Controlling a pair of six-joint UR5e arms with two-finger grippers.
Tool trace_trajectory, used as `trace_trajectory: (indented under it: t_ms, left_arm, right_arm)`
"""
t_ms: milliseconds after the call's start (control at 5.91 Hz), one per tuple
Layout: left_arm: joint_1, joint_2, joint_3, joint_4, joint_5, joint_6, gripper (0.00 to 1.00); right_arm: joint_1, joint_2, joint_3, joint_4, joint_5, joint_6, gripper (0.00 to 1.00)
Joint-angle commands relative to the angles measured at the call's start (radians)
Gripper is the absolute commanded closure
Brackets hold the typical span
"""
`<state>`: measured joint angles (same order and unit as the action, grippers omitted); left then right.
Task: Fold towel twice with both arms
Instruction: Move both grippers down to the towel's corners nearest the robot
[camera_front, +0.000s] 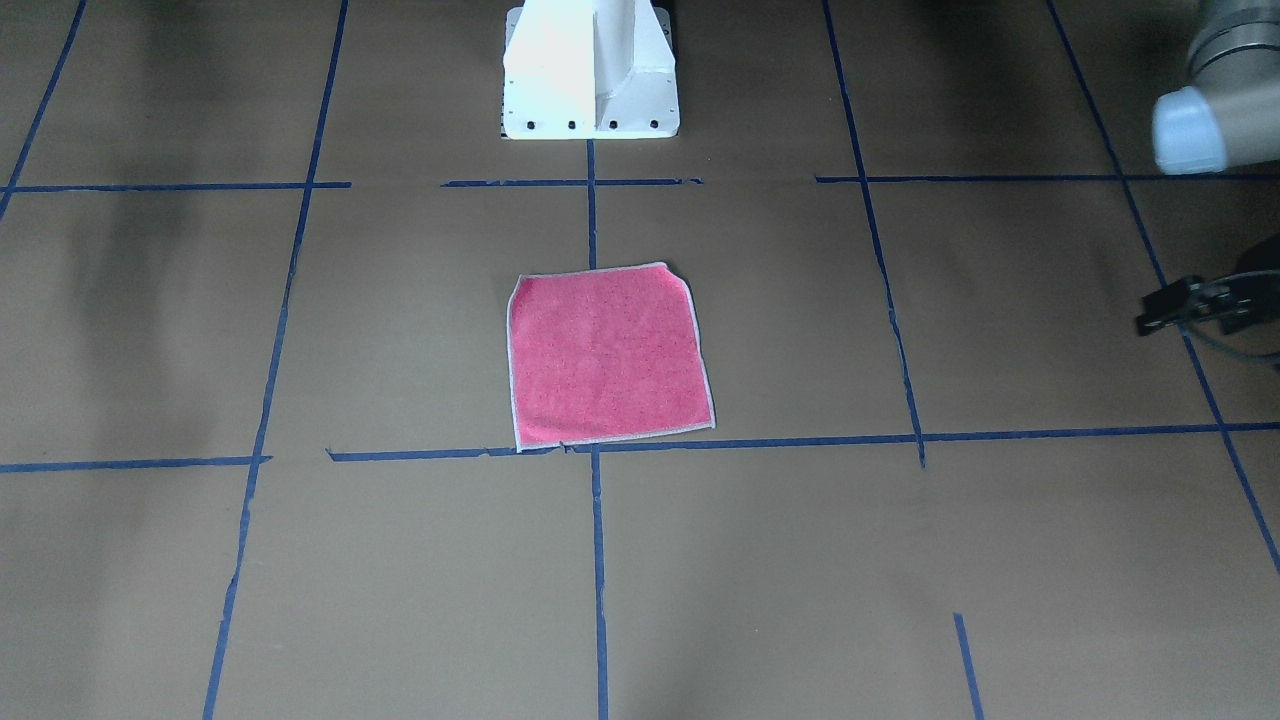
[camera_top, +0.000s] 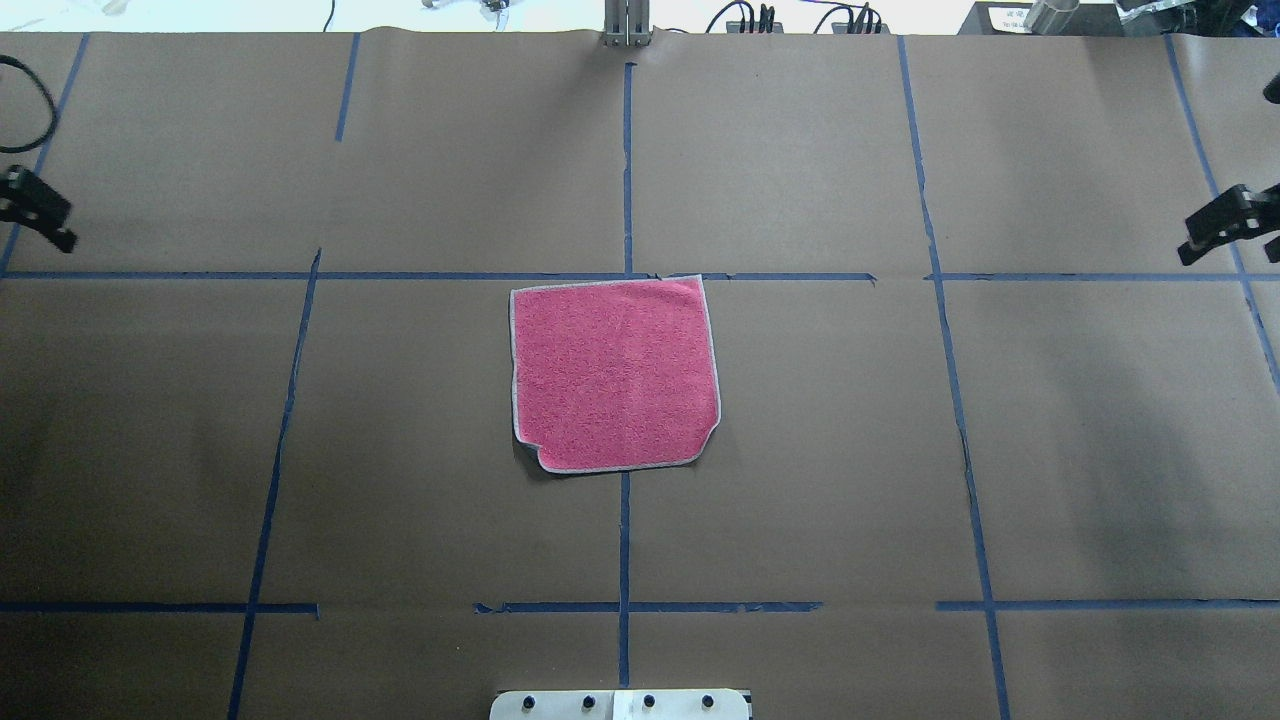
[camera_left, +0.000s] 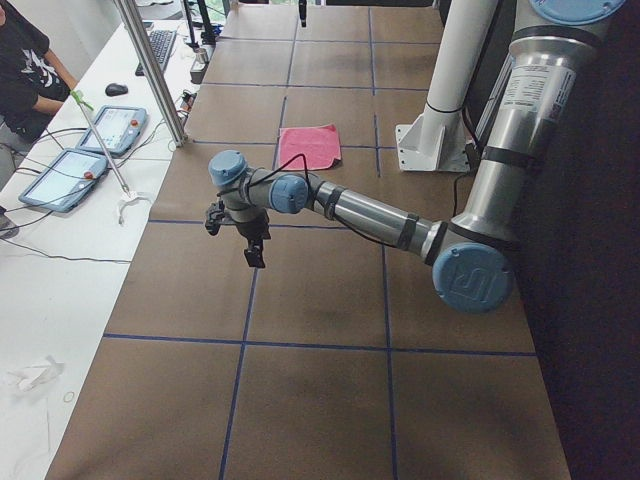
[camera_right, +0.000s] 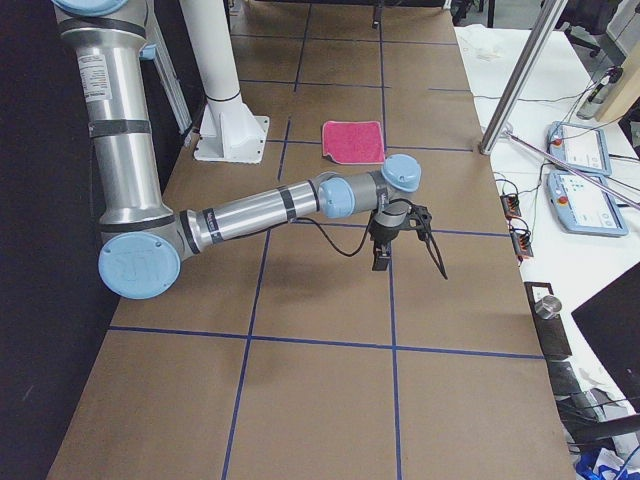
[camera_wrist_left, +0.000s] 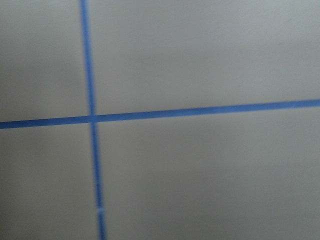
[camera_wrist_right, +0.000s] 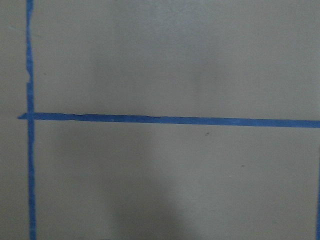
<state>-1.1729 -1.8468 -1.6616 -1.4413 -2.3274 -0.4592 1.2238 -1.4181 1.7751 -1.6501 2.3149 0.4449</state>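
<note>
The towel (camera_top: 615, 375) lies flat at the table's middle, pink-red face up with a whitish hem; its corner nearest the robot's left is slightly tucked. It also shows in the front view (camera_front: 610, 355) and in both side views (camera_left: 310, 145) (camera_right: 354, 141). My left gripper (camera_top: 40, 215) hovers over the left part of the table, well away from the towel, open and empty; it also shows in the other views (camera_front: 1190, 305) (camera_left: 233, 245). My right gripper (camera_top: 1230, 235) hovers over the right part, open and empty, as the right side view (camera_right: 411, 268) shows. Both wrist views show only brown paper and tape.
The white pedestal (camera_front: 590, 80) stands at the robot's side of the table. Blue tape lines (camera_top: 625, 170) grid the brown table cover. A metal post (camera_left: 150, 70), control tablets (camera_left: 60, 180) and a seated person (camera_left: 25, 70) are beyond the table's far edge.
</note>
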Motion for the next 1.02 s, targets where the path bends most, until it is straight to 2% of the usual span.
trace_trajectory:
  t_ms: [0, 169, 339, 508, 677, 847]
  left_arm:
    - [0.207, -0.133, -0.012, -0.025, 0.017, -0.373, 0.00]
    - [0.276, -0.202, -0.018, -0.025, 0.045, -0.539, 0.00]
    - [0.368, -0.248, -0.038, -0.027, 0.096, -0.699, 0.00]
    - [0.413, -0.255, -0.071, -0.060, 0.102, -0.813, 0.00]
    - [0.458, -0.267, -0.076, -0.129, 0.105, -0.987, 0.00]
    - [0.493, -0.302, -0.076, -0.131, 0.140, -1.100, 0.00]
  right_arm:
    - [-0.142, 0.114, 0.029, 0.001, -0.023, 0.296, 0.00]
    - [-0.209, 0.158, 0.039, 0.003, -0.055, 0.416, 0.00]
    - [-0.316, 0.191, 0.065, 0.004, -0.139, 0.552, 0.00]
    - [-0.405, 0.243, 0.069, 0.028, -0.210, 0.695, 0.00]
    - [-0.465, 0.272, 0.073, 0.070, -0.225, 0.857, 0.00]
    - [-0.528, 0.303, 0.101, 0.070, -0.273, 0.980, 0.00]
